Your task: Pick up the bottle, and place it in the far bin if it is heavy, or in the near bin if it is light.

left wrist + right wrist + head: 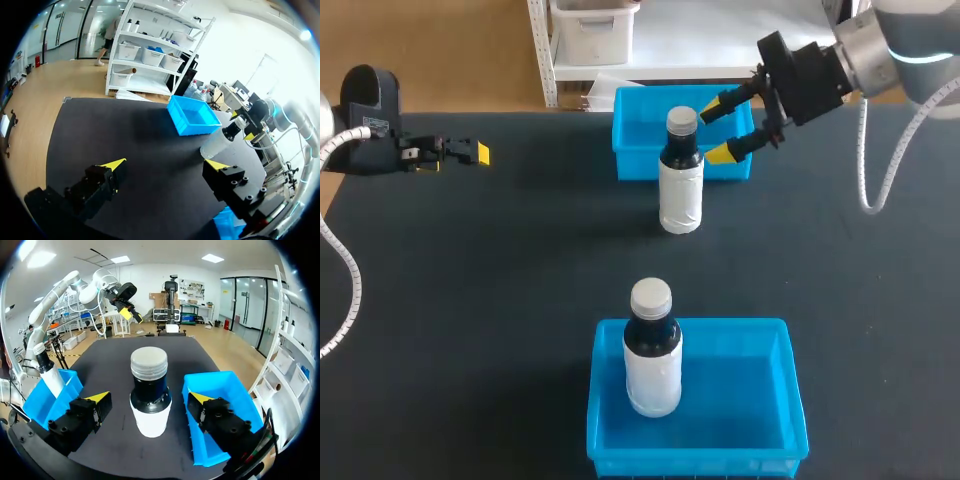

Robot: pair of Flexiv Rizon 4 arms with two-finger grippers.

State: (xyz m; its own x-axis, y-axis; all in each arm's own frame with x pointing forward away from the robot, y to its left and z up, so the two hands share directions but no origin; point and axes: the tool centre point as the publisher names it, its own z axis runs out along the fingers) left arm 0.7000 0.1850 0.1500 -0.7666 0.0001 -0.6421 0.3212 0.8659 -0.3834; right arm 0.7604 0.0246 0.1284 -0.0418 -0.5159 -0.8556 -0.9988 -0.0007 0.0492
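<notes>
A matte black table carries everything. The grey and white right arm comes in from the far right corner, its black wrist turned to point roughly level across the table toward the left. The left arm, with a black wrist and a ribbed white hose, hangs over the table's left edge and points rightward. A bright blue rectangular plastic far bin sits at the far middle of the table. A matching blue near bin sits at the near middle, well apart from it. A dark plastic bottle with a white wrap label and a pale grey screw cap stands upright on the table, just in front of the far bin. A second bottle of the same kind stands upright inside the near bin, toward its left side. The right pincer is spread wide at the height of the bottle's neck. In the right wrist view the bottle stands ahead, in the gap between the yellow tips, which are clear of it on both sides. The left pincer is also spread wide, with only bare table under it.
</notes>
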